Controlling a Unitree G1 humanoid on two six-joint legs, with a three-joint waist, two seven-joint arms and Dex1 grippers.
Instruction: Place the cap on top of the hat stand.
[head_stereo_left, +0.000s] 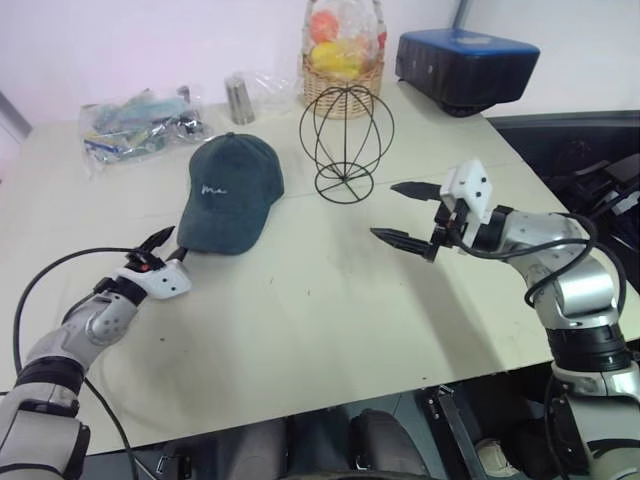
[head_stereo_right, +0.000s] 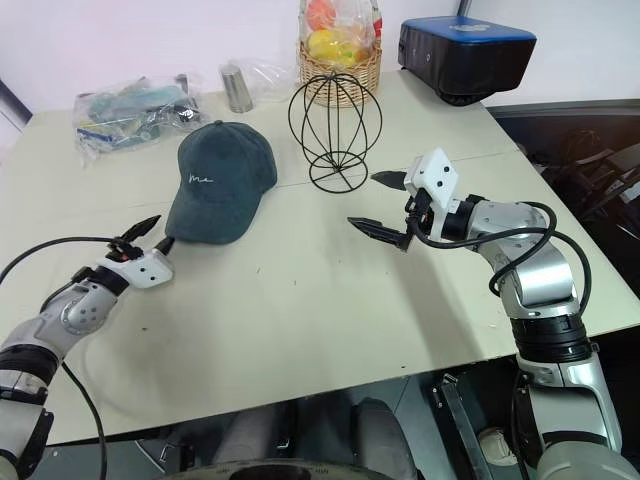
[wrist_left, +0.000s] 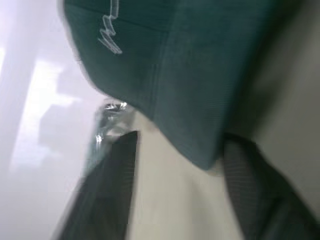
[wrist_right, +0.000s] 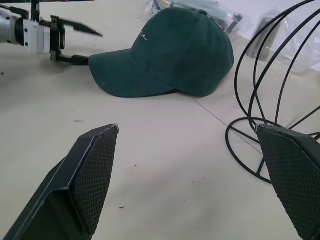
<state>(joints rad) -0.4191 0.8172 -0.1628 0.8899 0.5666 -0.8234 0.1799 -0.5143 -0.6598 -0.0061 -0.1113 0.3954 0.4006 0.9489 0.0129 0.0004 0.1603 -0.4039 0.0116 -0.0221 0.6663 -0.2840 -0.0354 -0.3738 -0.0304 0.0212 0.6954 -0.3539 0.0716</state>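
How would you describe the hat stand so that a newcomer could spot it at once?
On the cream table, look toward the far edge, just in front of the wicker fruit basket. The hat stand is beside the green cap: a see-through black wire globe on a ring base.

Bright, even indoor light; the pale table (head_stereo_left: 330, 300) is slightly washed out toward the upper left. Shadows are soft and short. The left wrist view is heavily motion-blurred, smearing the cap (wrist_left: 190, 75). The right wrist view is sharp.

Cream table (head_stereo_left: 330, 300) bearing cap (head_stereo_left: 232, 192), hat stand (head_stereo_left: 346, 144), wicker basket (head_stereo_left: 343, 82), plastic bags (head_stereo_left: 140, 122), black case (head_stereo_left: 466, 66).
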